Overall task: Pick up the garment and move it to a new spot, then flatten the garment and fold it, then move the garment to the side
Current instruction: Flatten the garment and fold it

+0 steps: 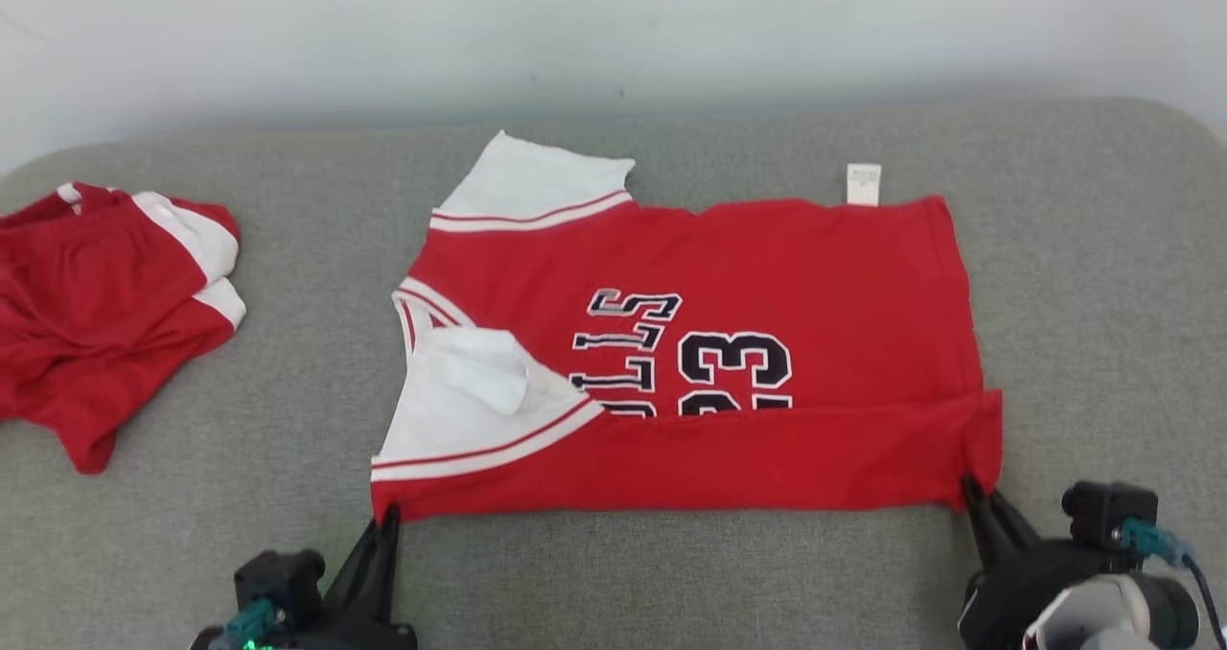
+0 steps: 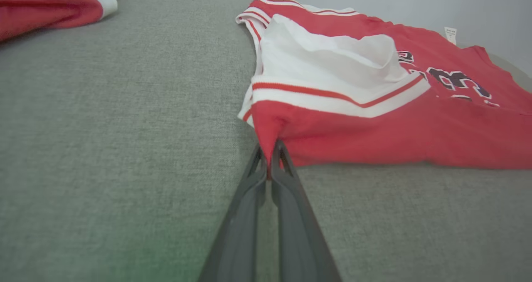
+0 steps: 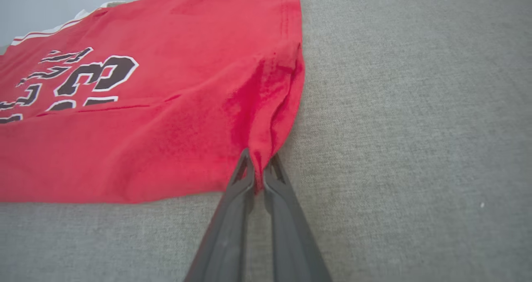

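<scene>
left jaws and right jaws both pinched shut, pointing forward, set well apart.

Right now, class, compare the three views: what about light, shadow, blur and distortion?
Head view: soft, even light, jersey casting barely any shadow. Left wrist view: faint green tint on the grey cushion lower left, left gripper blurred near the lens. Right wrist view: wide-angle stretch, right gripper looming large.
</scene>
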You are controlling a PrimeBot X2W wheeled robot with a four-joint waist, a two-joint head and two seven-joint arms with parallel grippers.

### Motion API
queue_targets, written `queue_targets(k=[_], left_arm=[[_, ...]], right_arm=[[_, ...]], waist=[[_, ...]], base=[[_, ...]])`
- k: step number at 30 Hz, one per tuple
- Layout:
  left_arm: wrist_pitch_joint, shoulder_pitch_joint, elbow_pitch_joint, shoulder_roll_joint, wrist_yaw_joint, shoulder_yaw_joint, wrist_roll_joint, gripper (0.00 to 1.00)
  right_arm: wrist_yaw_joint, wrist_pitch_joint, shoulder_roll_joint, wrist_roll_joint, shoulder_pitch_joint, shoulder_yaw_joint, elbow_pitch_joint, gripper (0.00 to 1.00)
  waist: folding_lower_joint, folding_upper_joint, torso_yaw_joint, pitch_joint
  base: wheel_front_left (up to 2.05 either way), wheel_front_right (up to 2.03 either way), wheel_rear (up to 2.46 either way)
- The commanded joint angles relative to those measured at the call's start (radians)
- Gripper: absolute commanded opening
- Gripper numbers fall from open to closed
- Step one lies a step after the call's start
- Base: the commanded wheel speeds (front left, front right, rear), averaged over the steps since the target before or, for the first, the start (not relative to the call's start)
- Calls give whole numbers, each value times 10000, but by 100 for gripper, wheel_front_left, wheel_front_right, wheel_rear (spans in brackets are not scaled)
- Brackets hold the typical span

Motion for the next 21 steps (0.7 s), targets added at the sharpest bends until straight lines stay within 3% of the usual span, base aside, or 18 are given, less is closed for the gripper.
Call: queue_targets(k=[1,11,17,18,19,20,21], left_arm=[[-33,265,-78,-27,32,81,-18,0],[-34,2061,-1325,-360,236,634,125,0],[-34,2583,-1542,-618,140,575,37,0],[-34,2583,-1526,-637,146,566,57,30],[-34,2563,-1538,-648,173,566,106,100],[-34,2547,-1554,-660,200,600,118,100],[-34,2524,-1602,-659,209,646,149,100]], right_arm=[[-24,-39,-53,91,227,18,-48,0],[-24,119,-377,397,1745,-298,-1026,0],[-24,493,-513,340,2682,-494,-1818,3],[-24,485,-523,292,2763,-521,-1929,27],[-24,468,-516,250,2824,-533,-2029,93],[-24,442,-468,228,2876,-555,-2148,100],[-24,349,-423,196,2882,-558,-2304,100]], waist=[[0,-1,108,-339],[0,-1,300,-798],[0,-1,427,-837],[0,-1,429,-857],[0,-1,426,-883],[0,-1,416,-912],[0,-1,404,-934]], base=[[0,0,0],[0,0,0],[0,0,0],[0,0,0],[0,0,0],[0,0,0],[0,0,0]])
